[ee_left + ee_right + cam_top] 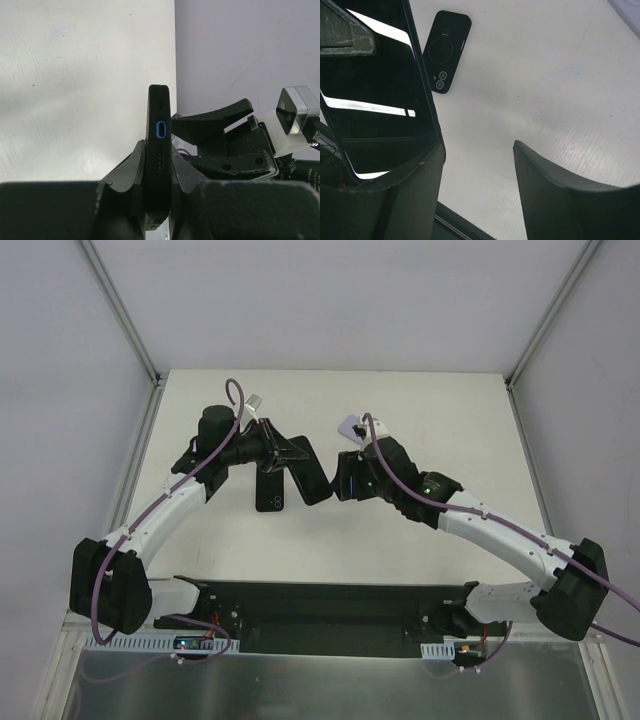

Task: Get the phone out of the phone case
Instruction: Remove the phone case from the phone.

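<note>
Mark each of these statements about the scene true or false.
The left claw is shut on the phone. True.
The case sits in the right claw. False: it lies flat on the table, with no claw touching it.
The right claw stands open. True.
The phone lies flat on the table. False: the left claw holds it above the table.

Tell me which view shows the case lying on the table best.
Right wrist: the case lies whole and unobstructed, ring marking clear. Top external shows it small, partly under the left arm. Left wrist misses it.
</note>
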Tool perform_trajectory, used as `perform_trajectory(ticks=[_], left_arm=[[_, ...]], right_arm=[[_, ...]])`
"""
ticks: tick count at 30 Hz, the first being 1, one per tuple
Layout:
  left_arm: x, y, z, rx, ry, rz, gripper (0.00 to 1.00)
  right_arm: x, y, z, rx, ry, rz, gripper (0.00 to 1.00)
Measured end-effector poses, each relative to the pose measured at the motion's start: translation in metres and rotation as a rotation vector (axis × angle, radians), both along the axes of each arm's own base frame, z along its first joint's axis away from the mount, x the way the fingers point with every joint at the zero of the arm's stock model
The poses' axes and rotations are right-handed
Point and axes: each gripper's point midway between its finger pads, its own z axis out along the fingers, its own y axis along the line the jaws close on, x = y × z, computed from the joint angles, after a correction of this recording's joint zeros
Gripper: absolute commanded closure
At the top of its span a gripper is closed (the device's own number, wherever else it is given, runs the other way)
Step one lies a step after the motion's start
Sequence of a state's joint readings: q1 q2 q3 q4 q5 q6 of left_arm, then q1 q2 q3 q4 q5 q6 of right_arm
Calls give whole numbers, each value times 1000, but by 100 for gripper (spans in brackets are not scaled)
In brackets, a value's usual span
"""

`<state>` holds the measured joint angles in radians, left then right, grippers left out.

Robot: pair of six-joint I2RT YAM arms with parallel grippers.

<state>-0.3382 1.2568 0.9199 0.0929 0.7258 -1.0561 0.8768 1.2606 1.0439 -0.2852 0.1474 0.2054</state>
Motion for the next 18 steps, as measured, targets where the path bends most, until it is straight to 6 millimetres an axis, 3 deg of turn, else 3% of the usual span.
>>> perform_trajectory(ticks=[10,18], left_arm=[[8,3,-4,20,-3,46,100],[12,9,-8,30,3,73,100]], right_arm=[[9,5,-11,-35,6,-37,41],[12,17,-25,83,60,-23,41]])
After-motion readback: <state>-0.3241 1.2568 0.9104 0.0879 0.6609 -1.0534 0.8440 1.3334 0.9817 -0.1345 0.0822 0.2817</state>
